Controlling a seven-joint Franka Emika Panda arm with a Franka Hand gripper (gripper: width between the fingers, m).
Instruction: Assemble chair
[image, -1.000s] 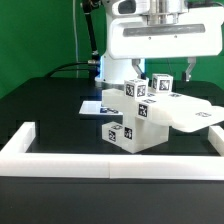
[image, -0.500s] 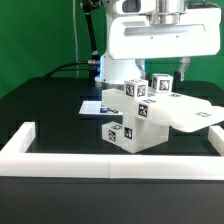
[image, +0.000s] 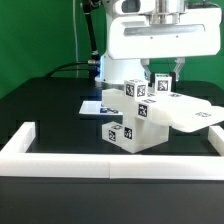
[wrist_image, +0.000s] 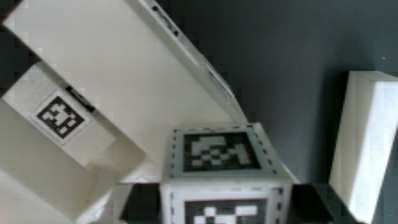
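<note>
From the exterior view I see the chair (image: 143, 115) sitting mid-table, a cluster of white blocky parts with black-and-white tags. A flat slab (image: 193, 113) juts toward the exterior view's right, and a tagged post (image: 160, 84) stands up at the back. The white rail (image: 110, 157) runs across the front of the table. The marker board (image: 90, 106) lies flat behind the chair, on the exterior view's left. My gripper (image: 164, 67) hangs straight above that rear post, fingers down at its top. They look drawn in close on the post, though from here I can't be sure they're pressing it.

On the wrist view the post (wrist_image: 222, 168) fills the lower middle, its tagged end face toward the camera. A long white chair piece (wrist_image: 125, 90) with a tag runs slantwise beside it. I read the gripper as closed around the post.
</note>
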